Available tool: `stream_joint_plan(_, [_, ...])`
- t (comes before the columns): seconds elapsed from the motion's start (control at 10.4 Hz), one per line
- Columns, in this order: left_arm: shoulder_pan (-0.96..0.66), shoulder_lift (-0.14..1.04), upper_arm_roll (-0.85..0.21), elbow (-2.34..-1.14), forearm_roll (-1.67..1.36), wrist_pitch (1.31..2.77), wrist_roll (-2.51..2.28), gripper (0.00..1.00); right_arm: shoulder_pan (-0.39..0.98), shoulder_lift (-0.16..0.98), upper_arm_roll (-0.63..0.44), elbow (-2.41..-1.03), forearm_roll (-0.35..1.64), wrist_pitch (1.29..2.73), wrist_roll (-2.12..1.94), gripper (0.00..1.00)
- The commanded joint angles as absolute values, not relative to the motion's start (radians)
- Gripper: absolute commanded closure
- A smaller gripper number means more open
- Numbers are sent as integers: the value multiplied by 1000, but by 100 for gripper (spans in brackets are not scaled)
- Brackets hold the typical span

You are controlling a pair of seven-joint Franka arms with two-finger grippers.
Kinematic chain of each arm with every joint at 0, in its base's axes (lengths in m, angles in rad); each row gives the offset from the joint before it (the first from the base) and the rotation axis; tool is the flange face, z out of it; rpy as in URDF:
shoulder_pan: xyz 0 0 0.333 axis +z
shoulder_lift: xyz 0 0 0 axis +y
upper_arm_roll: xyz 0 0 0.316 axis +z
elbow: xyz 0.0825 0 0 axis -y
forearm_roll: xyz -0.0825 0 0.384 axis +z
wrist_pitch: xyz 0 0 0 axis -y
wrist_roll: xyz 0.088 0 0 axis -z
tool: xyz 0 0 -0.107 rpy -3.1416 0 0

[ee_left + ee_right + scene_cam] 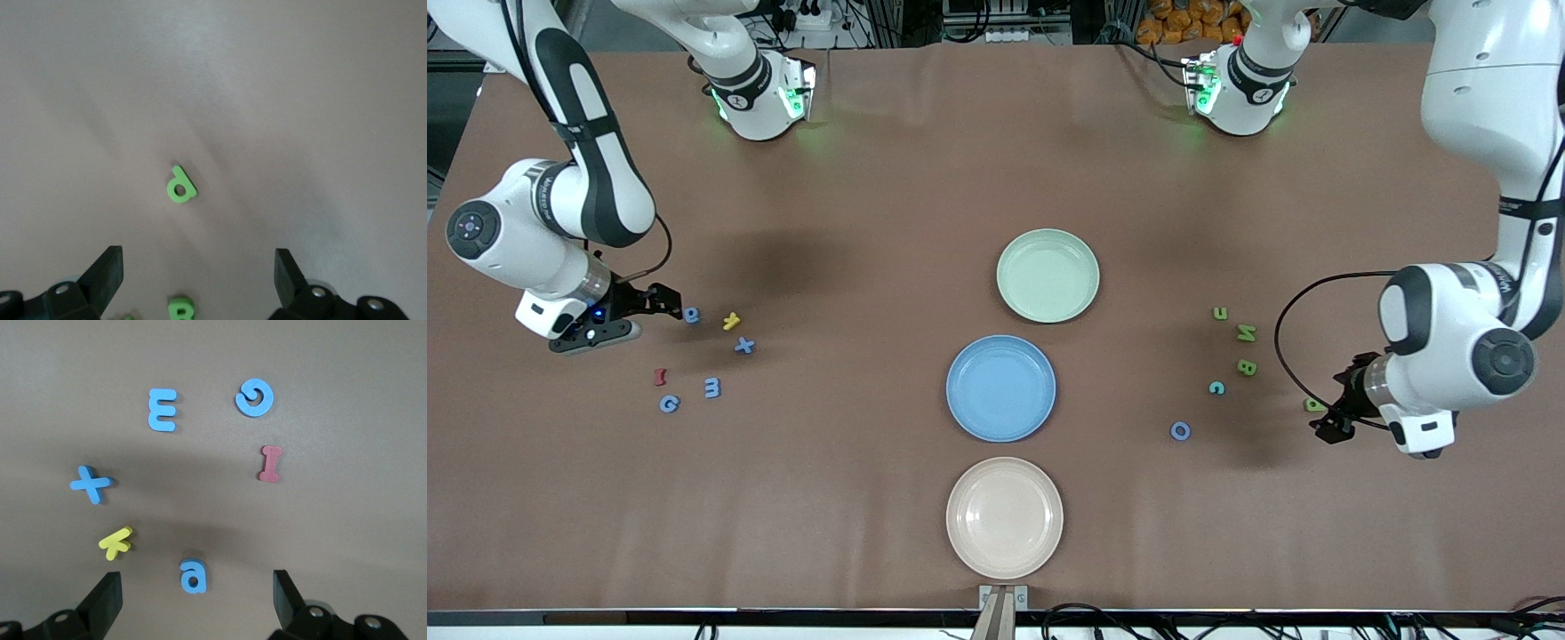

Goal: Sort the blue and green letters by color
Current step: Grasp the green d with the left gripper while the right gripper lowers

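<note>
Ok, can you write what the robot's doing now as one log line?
left gripper: open, over green d | right gripper: open, over blue a | plates: no letters in them

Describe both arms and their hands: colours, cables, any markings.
Both arms are glossy white with black joint sections and round grey caps on the joints. Each base ring glows green. The left hand and right hand are black, with black two-finger tips on a white wrist block. A thin black cable loops to each wrist. Small grey lettering runs along a link; I can't read it.

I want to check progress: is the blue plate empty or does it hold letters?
Empty. The blue plate shows only bare surface; the blue letters lie on the table.
</note>
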State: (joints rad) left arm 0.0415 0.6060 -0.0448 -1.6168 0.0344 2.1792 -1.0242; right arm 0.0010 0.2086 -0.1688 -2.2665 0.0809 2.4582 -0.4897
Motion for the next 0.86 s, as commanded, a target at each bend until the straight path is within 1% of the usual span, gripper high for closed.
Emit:
stream_joint_plan(0.0, [35,586,-48,-1706,222,2267,-1356,0,-12,262,-161,-2301,97,2569,-543,0])
stream_joint_plan(0.19, [35,607,-48,-1703,230,2308,-1477,0,-14,288,-161,-2327,97,2627,-563,0])
stream_joint_plan(0.38, [57,641,-46,-1706,232,2397,-1567,0,-32,322,-161,-2332,97,2654,-609,0])
stream_joint_plan(0.48, [67,643,-48,-1707,230,2408,-1571,0,-38,333,-161,-2336,97,2666,-626,0])
stream_joint_plan(0.67, [75,644,-48,-1758,233,2449,-1565,0,-44,333,-160,-2355,97,2668,-629,0])
stream_joint_plan(0.77, [80,641,-46,-1779,233,2454,-1556,0,-44,333,-160,-2371,98,2698,-629,0])
